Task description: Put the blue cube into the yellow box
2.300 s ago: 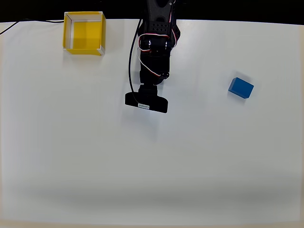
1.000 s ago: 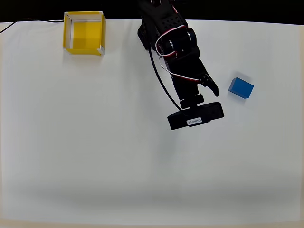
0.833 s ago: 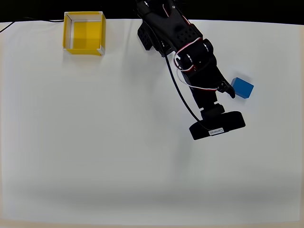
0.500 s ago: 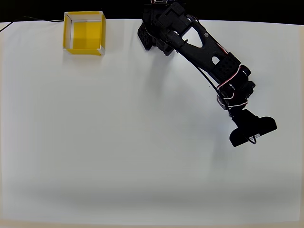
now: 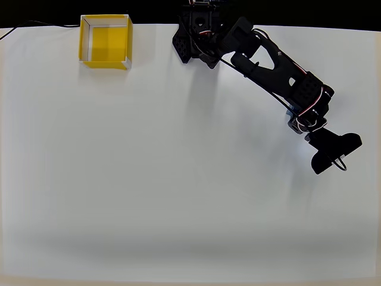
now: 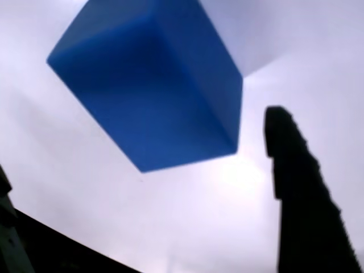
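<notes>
Up close in the wrist view, cube [image 6: 151, 85] lies on the counter [image 6: 187, 227], long axis running upper-left to lower-right, tool [image 6: 153, 227] spread, unpinched.

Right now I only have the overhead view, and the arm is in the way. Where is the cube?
Observer: In the wrist view, the cube sits on the table just ahead of the gripper.
Operator: Is the gripper open or shut?
Observer: Open. The right-hand finger is clear of the cube, with bare table showing between them.
Operator: Is the cube square to the gripper?
Observer: No, it is turned, with one vertical edge pointing toward the camera.
</notes>
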